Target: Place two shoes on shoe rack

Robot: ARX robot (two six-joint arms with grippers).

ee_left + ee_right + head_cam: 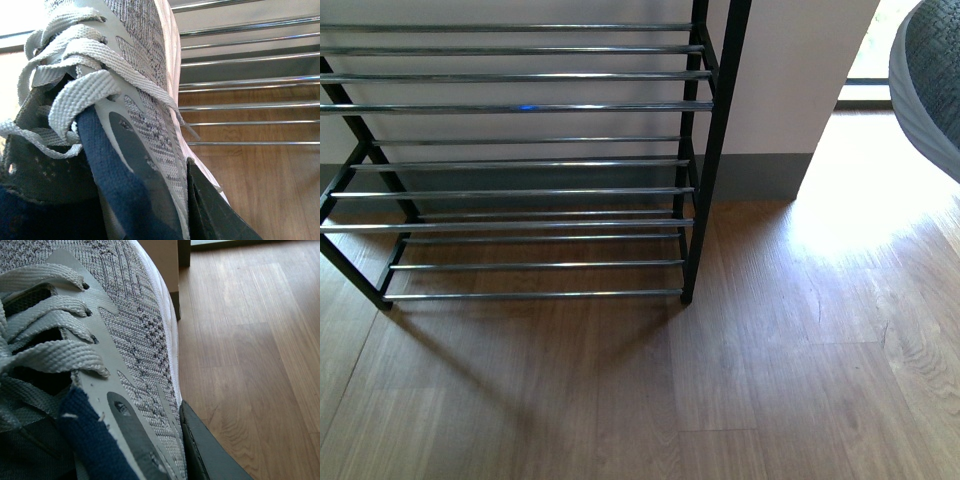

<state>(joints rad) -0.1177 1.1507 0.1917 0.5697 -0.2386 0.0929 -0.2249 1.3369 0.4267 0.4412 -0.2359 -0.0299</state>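
the shoe rack (705, 150) stands at the left of the front view, its black frame on the wood floor (770, 380) and its tiers of chrome rods running across in front of the white wall (790, 70).

in the left wrist view the left gripper (160, 200) is clamped on the left sneaker (145, 60), a grey knit lace-up. its inner finger (115, 190) is hidden inside the navy-lined collar beside the pale laces (80, 90). its dark finger (210, 210) presses on the outside by the white sole, so the jaws are parted only by the thickness of the shoe's side. this sneaker is held up with the rack's rods and the floor behind it.

at the top right edge of the front view, the grey knit toe and white sole of the right sneaker (930, 80) jut in, well clear of the rack. in the right wrist view the right gripper (150, 445) grips this sneaker (135, 330) in the same way, inner finger (90, 440) hidden inside and dark finger (210, 455) outside. the wall's corner lies just past its toe.
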